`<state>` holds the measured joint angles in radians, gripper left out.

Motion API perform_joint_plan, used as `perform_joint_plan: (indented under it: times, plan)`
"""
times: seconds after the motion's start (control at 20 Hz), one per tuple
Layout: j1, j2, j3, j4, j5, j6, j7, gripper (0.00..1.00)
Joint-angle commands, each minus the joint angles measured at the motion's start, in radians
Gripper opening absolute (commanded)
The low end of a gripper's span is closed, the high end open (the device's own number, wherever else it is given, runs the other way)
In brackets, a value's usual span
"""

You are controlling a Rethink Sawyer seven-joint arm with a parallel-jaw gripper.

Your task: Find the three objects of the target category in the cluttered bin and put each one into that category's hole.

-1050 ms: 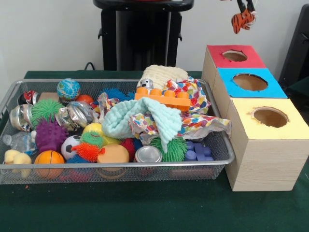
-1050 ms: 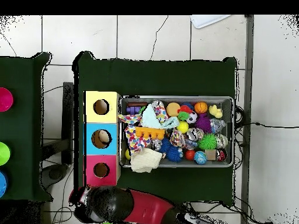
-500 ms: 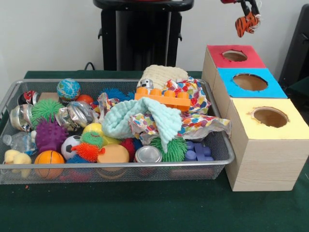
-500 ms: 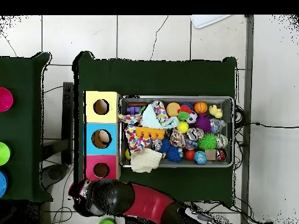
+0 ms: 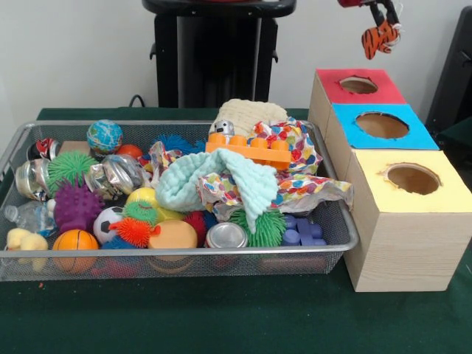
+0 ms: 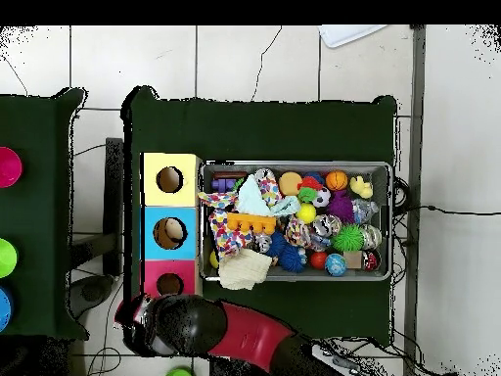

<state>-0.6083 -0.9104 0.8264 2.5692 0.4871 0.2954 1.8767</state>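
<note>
Clamping the black gripper [image 5: 382, 16] on a small orange-and-black striped soft tiger toy [image 5: 380, 38], dangling it by its upper end so the long axis is hanging near vertical. Hanging high above and slightly beyond the red-topped cardboard box hole [image 5: 358, 85], the farthest of the row; needing, by judgement, a drop downward and a little toward the camera to line up. In the overhead view, covering the near edge of that red box [image 6: 168, 284] with the bulky red and black arm [image 6: 210, 328], hiding toy and fingers there.

Counting: one arm only, so no choice of hand. Three holes in a row: red, then blue [image 5: 381, 125], then yellow [image 5: 413, 178]. One tiger toy in the grasp; not seeing other plush animals clearly in the silver wire-mesh bin [image 5: 344, 232], so likely lying buried under the mint green knitted cloth [image 5: 221, 181] or the multicoloured spotted fabric [image 5: 295, 158]. Also showing: one orange toy brick [image 5: 248, 150], one globe-patterned ball [image 5: 104, 136], one small basketball [image 5: 74, 241].
</note>
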Motion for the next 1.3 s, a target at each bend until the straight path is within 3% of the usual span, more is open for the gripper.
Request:
perform_joint_plan:
  times: [0.05, 0.25, 0.75, 1.3]
  plan:
    - [-0.023, 0.068, -0.065, -0.136, -0.027, 0.082, 0.070, 0.00]
    - [0.000, 0.087, -0.137, -0.189, -0.061, 0.118, 0.050, 0.00]
    - [0.013, 0.139, -0.196, -0.268, -0.122, 0.146, 0.047, 0.00]
    - [-0.019, 0.231, -0.145, -0.242, -0.155, 0.021, 0.055, 0.00]
